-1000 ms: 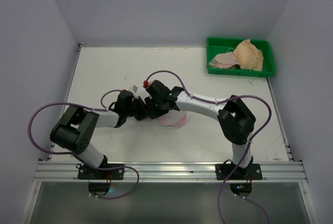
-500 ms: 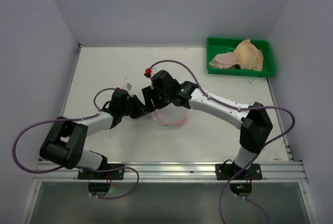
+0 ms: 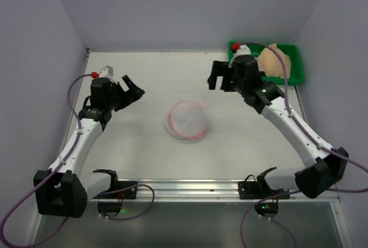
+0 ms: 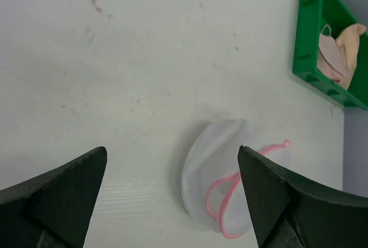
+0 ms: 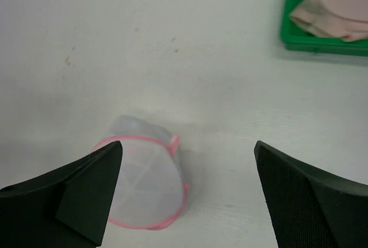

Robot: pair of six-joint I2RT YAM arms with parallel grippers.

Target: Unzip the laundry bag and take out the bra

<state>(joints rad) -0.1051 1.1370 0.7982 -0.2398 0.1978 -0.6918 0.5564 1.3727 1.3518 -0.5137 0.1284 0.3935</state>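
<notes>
The laundry bag (image 3: 187, 119), a round white mesh pouch with pink zipper trim, lies alone mid-table, also in the left wrist view (image 4: 230, 179) and the right wrist view (image 5: 146, 187). Nothing coloured shows through its mesh. A beige and pale-pink bra (image 3: 275, 59) lies in the green tray (image 3: 296, 69), its pink cup in the right wrist view (image 5: 339, 15). My left gripper (image 3: 131, 90) hovers open, well left of the bag (image 4: 171, 149). My right gripper (image 3: 220, 78) hangs open up and right of the bag (image 5: 188, 143), nothing in it.
The green tray (image 4: 313, 41) sits at the table's far right corner, and my right wrist overlaps its left end in the top view. White walls close in the table on the left, back and right. A metal rail runs along the near edge.
Both arms have pulled away from the bag, the left to the far left and the right toward the tray. Both grippers have opened wide, and the bag lies free.
</notes>
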